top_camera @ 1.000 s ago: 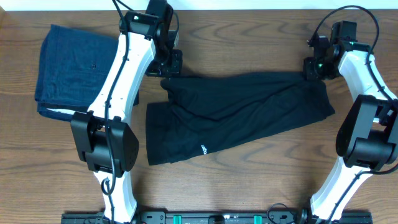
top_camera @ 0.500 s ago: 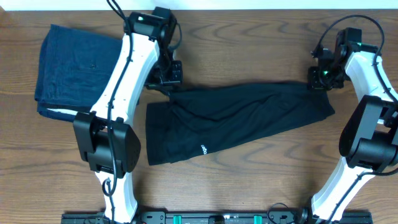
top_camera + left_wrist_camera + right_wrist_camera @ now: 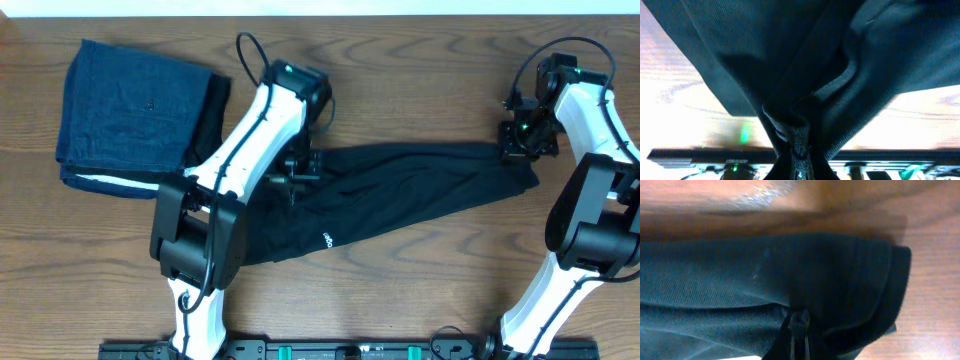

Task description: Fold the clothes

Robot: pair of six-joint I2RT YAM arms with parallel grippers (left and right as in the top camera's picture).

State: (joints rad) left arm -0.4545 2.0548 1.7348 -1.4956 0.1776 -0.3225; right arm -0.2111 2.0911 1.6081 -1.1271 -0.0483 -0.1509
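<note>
**Overhead and wrist views: a shirt partway through its first fold.** The black shirt lies across the middle of the wooden table as a long, slightly slanted band. Its right end sits nearer the far edge. Its left end spreads wider toward the near side, where a small white logo shows.

The left gripper is pinched shut on a gathered ridge of cloth at the band's left upper edge. In the left wrist view the fabric bunches between the closed fingers and hangs from them in folds, so this part is lifted off the wood. The right gripper is likewise closed on the shirt's right end. In the right wrist view its fingertips nip a doubled edge of fabric that rests on or just above the table; which of the two cannot be told.

A folded blue garment with a white edge lies at the far left, apart from the shirt and not involved.

**Progress, as a judgement.** The shirt appears doubled lengthwise in part, with its far edge held at both ends, so the first long fold seems under way rather than finished. The cloth is wrinkled and uneven, and the left portion is not squared. Setting the held edge down, letting go, smoothing, and at least one crosswise fold to make a compact stack all appear to remain.
</note>
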